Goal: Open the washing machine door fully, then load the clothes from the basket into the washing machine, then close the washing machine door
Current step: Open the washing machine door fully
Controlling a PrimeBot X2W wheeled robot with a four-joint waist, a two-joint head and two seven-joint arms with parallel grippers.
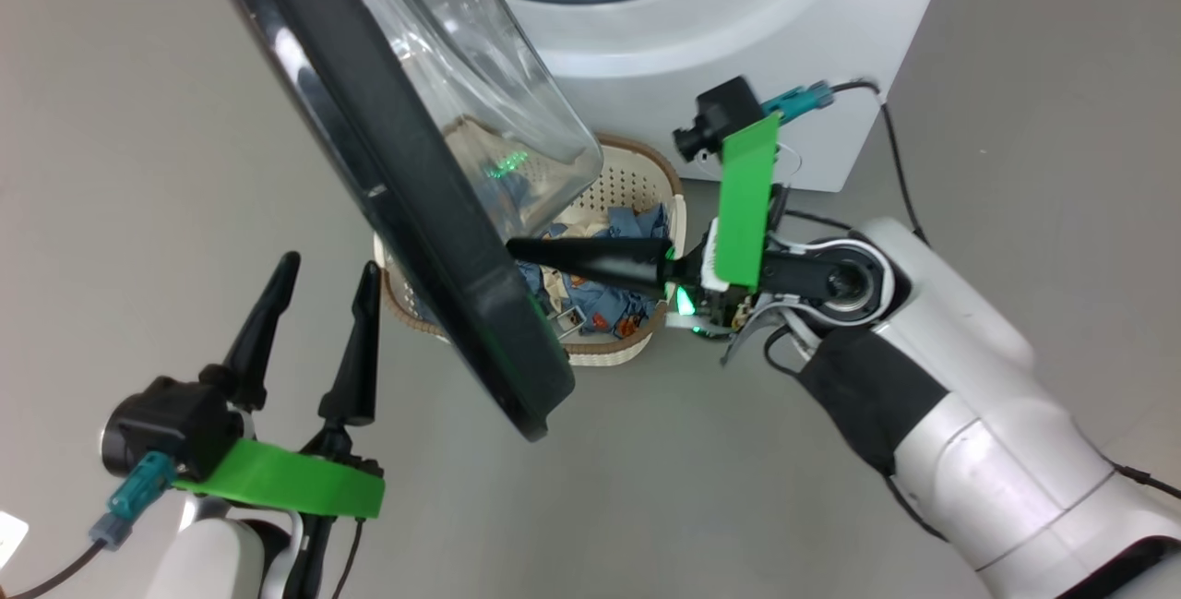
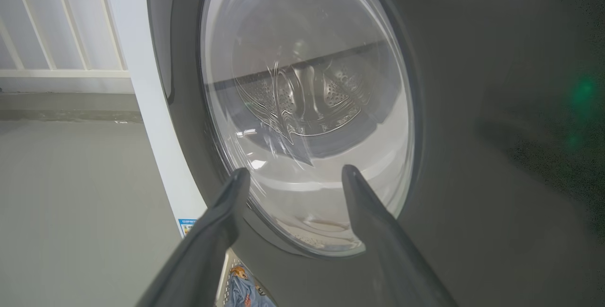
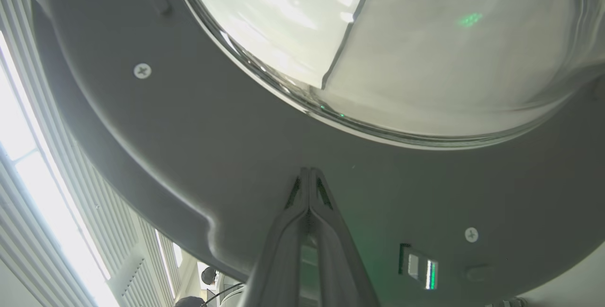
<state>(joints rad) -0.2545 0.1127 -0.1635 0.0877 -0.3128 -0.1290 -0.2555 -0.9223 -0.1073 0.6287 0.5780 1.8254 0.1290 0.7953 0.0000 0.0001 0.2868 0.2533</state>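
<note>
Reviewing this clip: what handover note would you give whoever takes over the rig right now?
Left end effector: open, holding nothing, on the outer side of the washing machine door.
Right end effector: shut, holding nothing, tips at the door's inner rim, apparently pressing on it.
Things: the door is swung out from the washing machine. The basket sits on the floor in front of it, with the clothes inside.
Done: door unlatched and open, possibly not fully.
Left: finish opening the door, load the clothes, close the door.
</note>
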